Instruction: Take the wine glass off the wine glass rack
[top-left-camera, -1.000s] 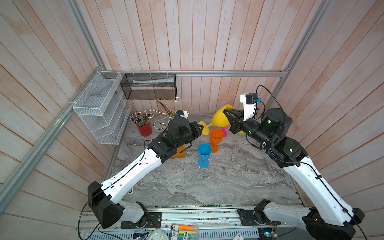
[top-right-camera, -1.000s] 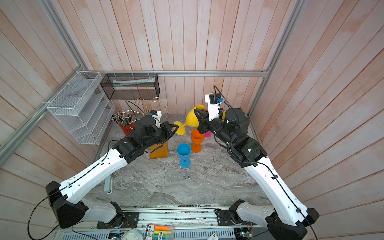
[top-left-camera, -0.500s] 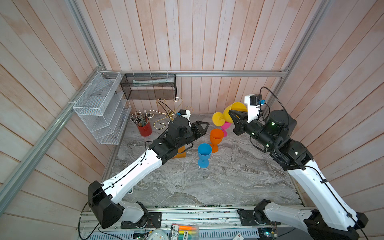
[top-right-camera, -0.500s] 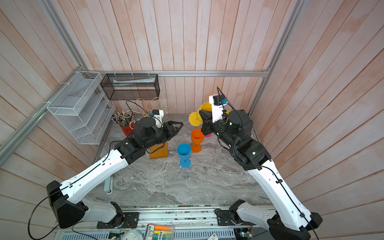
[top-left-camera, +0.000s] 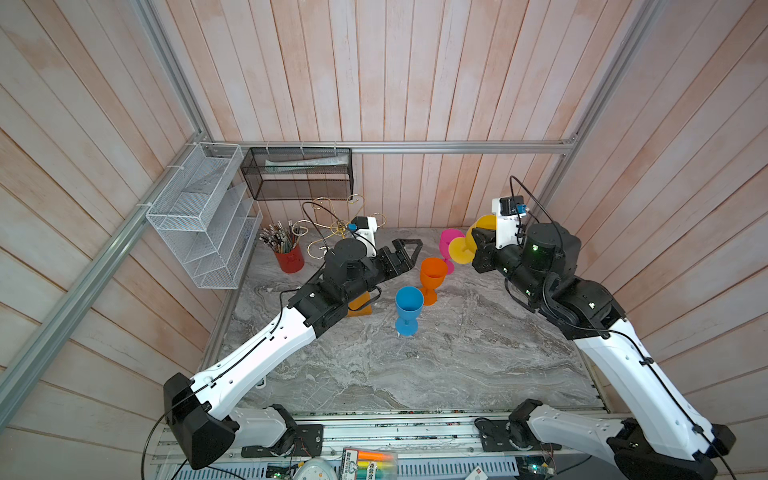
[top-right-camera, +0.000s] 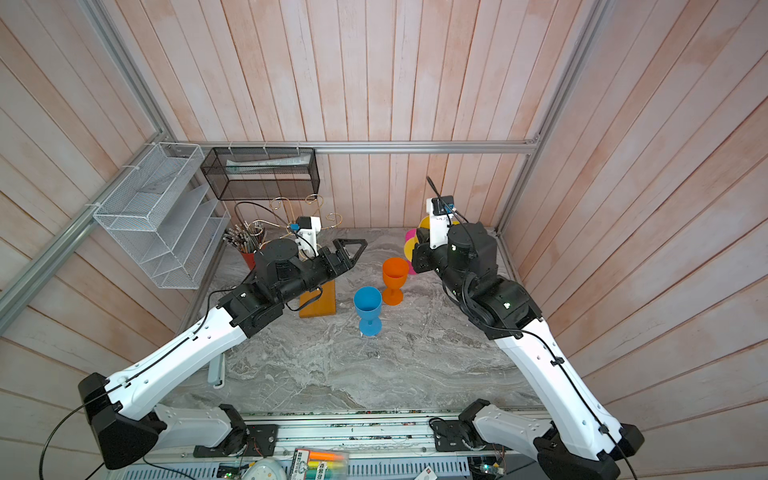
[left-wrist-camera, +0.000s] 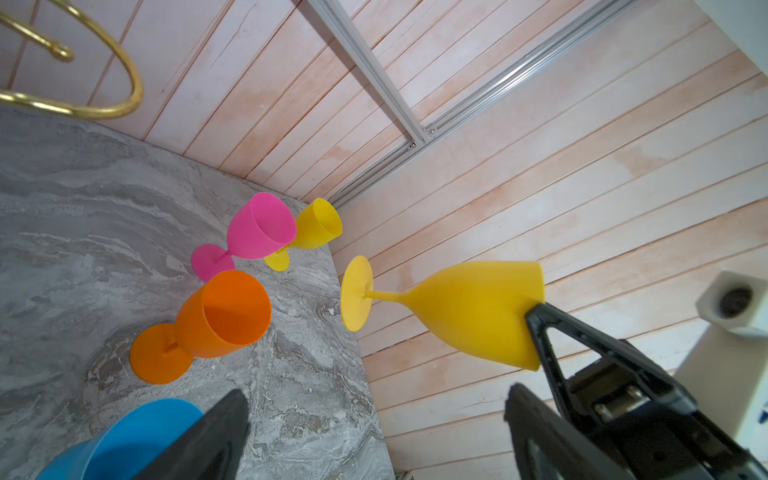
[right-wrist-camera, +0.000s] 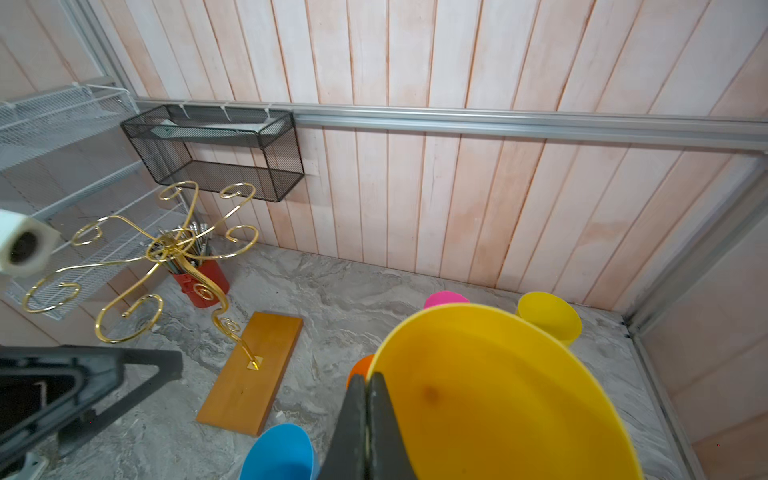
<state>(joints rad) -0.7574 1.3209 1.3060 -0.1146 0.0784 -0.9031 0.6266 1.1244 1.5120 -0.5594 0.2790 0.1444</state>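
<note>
Right gripper (right-wrist-camera: 368, 384) pinched shut on rim of yellow wine glass (right-wrist-camera: 498, 399), which is held tipped sideways in the air, well clear of wine glass rack (right-wrist-camera: 243, 386). Stem and foot are cut off in the right wrist view. Left gripper (top-left-camera: 405, 257) has jaws spread wide and empty, near the rack, its arm partly covering the rack's base in both top views.

You are looking at a grey marbled surface (top-left-camera: 415, 374) lying between pale wooden plank walls (top-left-camera: 374, 83). A white wire mesh basket (top-left-camera: 199, 216) with tiered shelves is hanging on the left wall. A black mesh basket (top-left-camera: 297, 174) is hanging from the silver rail (top-left-camera: 457, 146) on the back wall and is holding a flat pale sheet (top-left-camera: 305, 162). A red cup (top-left-camera: 289, 259) is standing in the back left corner, holding a bunch of pens (top-left-camera: 278, 239).
</note>
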